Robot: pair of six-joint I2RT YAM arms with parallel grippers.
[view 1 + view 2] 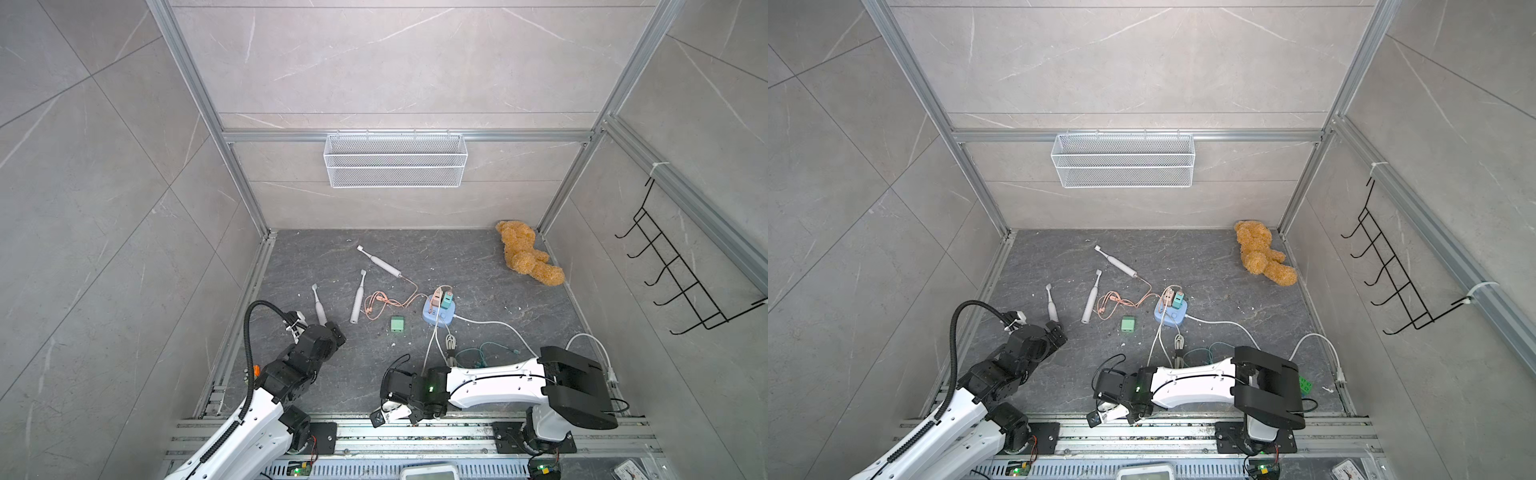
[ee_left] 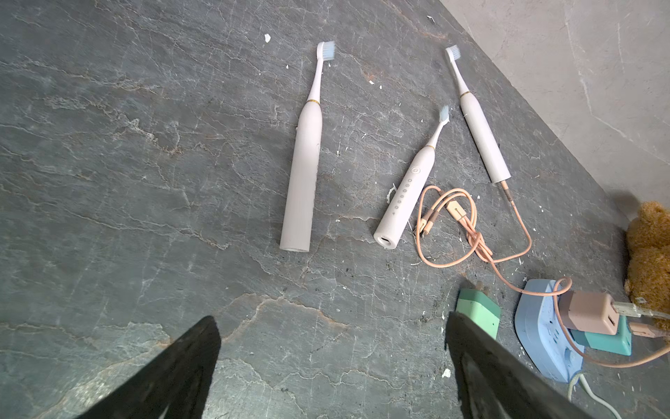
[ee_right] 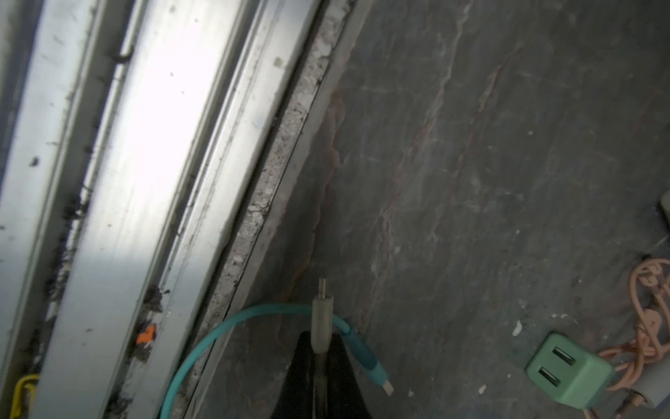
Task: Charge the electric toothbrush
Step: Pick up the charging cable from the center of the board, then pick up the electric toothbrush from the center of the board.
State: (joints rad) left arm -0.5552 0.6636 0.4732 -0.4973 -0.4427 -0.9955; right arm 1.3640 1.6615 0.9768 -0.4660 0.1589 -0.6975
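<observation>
Three white electric toothbrushes lie on the dark floor: a left one [image 1: 319, 305] [image 2: 302, 174], a middle one [image 1: 357, 299] [image 2: 406, 199] and a far one [image 1: 380, 262] [image 2: 482, 141]. A pink cable [image 2: 522, 235] is plugged into the far one's base. My left gripper [image 1: 336, 332] [image 2: 331, 323] is open and empty, just short of the left toothbrush's base. My right gripper [image 3: 321, 337] is shut on the grey pin plug [image 3: 322, 315] of a white cable [image 1: 430, 345], low by the front rail. Arm links hide its fingers in both top views.
A blue power strip [image 1: 438, 313] [image 2: 536, 326] carries pink and teal adapters. Left of it lies a loose green adapter [image 1: 397, 324] [image 3: 567, 373]. A teal cable [image 3: 224, 326] loops beside the held plug. A teddy bear [image 1: 528, 257] lies at the back right. A wire basket [image 1: 395, 160] hangs on the back wall.
</observation>
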